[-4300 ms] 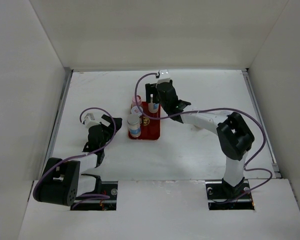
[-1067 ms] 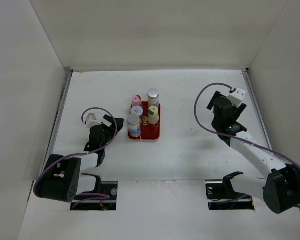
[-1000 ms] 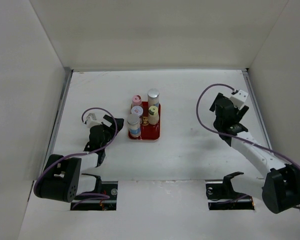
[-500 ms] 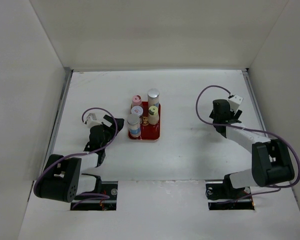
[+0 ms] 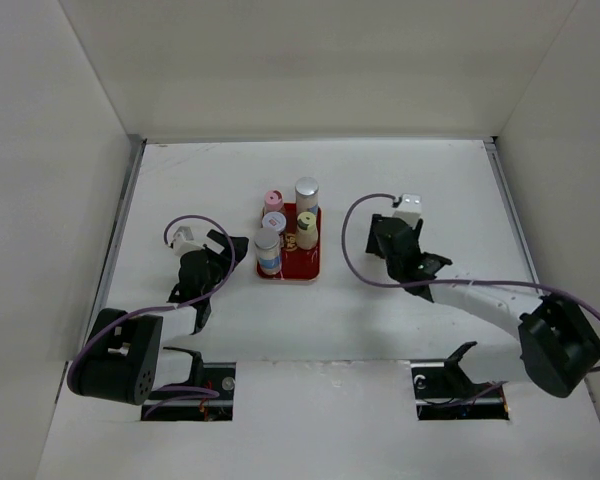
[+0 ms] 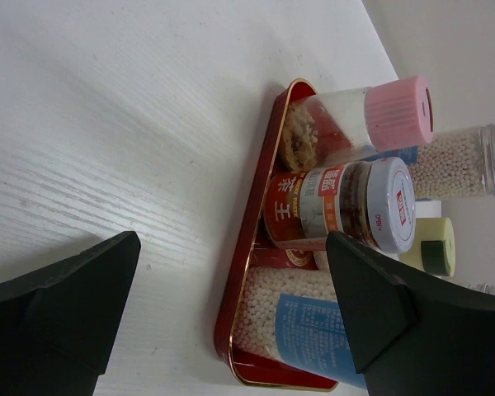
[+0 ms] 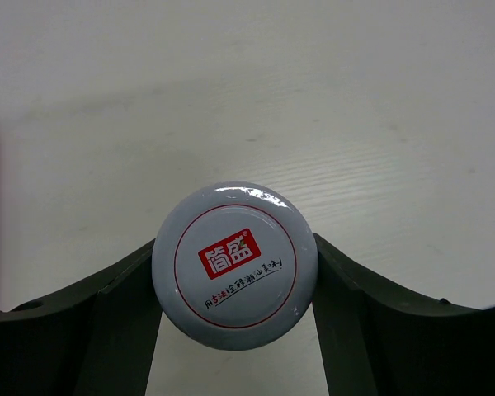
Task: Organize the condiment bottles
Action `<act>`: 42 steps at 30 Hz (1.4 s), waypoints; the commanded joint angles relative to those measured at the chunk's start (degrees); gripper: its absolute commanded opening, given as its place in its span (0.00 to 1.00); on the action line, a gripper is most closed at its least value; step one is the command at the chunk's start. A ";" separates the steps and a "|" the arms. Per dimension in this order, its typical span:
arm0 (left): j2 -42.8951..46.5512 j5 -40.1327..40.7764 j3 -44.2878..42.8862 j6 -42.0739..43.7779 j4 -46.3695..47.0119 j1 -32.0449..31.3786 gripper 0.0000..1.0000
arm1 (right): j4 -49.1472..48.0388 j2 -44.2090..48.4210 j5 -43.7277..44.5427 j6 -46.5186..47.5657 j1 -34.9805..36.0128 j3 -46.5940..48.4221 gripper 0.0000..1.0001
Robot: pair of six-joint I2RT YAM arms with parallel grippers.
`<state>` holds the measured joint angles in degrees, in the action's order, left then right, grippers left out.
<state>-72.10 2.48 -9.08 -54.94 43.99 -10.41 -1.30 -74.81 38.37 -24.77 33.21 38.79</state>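
Swung leftward from the table's right side, the right gripper (image 7: 235,252) now clasps a white-capped condiment bottle (image 7: 235,268) over the white table (image 5: 430,180), right of the red tray (image 5: 306,266) carrying five other bottles (image 5: 268,250), beside which the left gripper (image 5: 227,246) gapes wide, empty.

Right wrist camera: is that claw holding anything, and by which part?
Yes. The right gripper holds a white-capped bottle, its two fingers pressed against opposite sides of the cap. The bottle's body is hidden below.

Left tool (image 6: 231,247) open, low; right tool (image 7: 235,247) gripping bottle (image 7: 235,285), forearm stretched leftward.
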 commanded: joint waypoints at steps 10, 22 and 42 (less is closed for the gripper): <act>1.69 -0.11 -0.85 -0.17 2.95 0.79 1.00 | -10.56 -9.64 -4.44 1.13 21.84 17.19 0.56; 0.90 -0.90 -0.94 -0.26 3.03 1.23 1.00 | -17.77 -22.48 -4.36 3.33 25.10 21.51 0.59; 3.98 1.83 -0.23 0.71 0.84 2.55 1.00 | -18.74 -4.85 1.43 4.83 26.60 8.17 1.00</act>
<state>-69.76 3.16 -9.08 -54.87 43.94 -8.95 -15.79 -86.37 35.73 -19.73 60.07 50.15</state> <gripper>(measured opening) 0.997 0.997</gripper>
